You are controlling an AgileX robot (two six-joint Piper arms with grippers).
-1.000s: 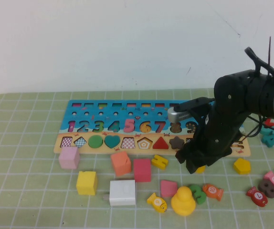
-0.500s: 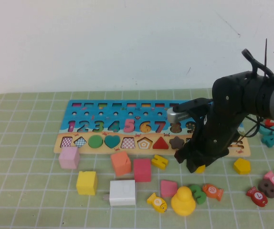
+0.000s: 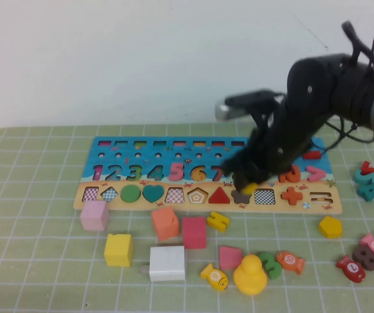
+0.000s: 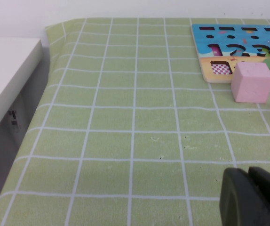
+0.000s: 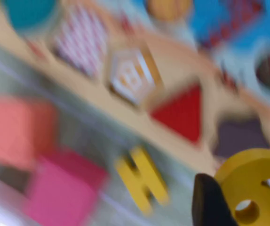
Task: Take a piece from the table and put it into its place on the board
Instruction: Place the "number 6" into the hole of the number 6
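Two fingers of the right gripper (image 3: 247, 184) pinch the piece (image 5: 251, 187), a yellow 6 held over the board's (image 3: 141, 156) tan strip beside the brown flower (image 3: 240, 195), loop toward the wrist camera. Left gripper (image 4: 252, 197) hangs over open surface (image 4: 125, 122) near its edge, apparently pressed together.

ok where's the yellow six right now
The yellow 6 is held in the right gripper, above the board's tan strip by the dark flower piece, right of centre in the high view.
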